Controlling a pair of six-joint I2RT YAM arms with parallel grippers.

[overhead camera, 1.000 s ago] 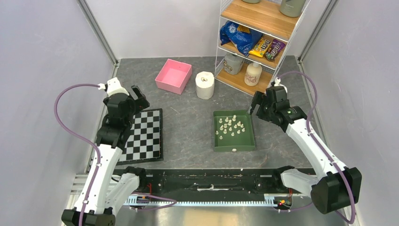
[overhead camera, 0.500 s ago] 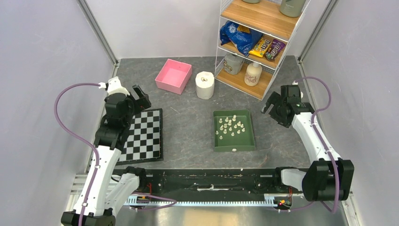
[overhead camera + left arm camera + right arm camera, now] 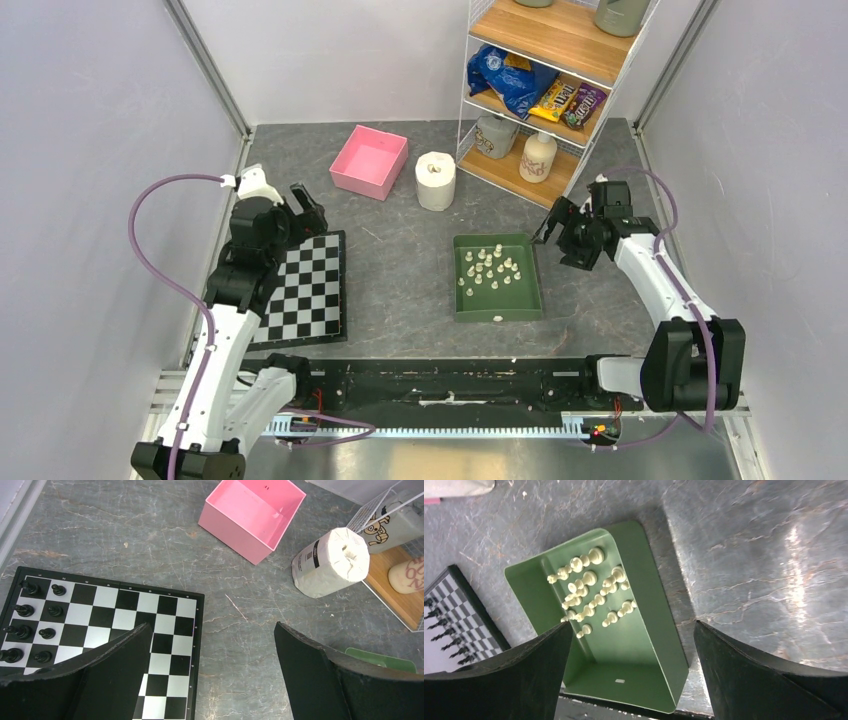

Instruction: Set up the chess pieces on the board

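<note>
Several cream-white chess pieces (image 3: 488, 267) stand in a green tray (image 3: 520, 303) at mid table; they also show in the right wrist view (image 3: 589, 597). The checkered board (image 3: 308, 290) lies at the left and carries several small black pieces (image 3: 35, 625) along its left side. My left gripper (image 3: 305, 205) is open and empty above the board's far right corner. My right gripper (image 3: 562, 238) is open and empty, just right of the tray's far right corner.
A pink box (image 3: 370, 162) and a white paper roll (image 3: 436, 180) stand at the back. A wire shelf (image 3: 545, 90) with snacks and bottles is at the back right. Grey walls close both sides.
My right gripper swung out to the right, then came back left and down toward the tray's far right corner. My left gripper shifted slightly right and forward.
</note>
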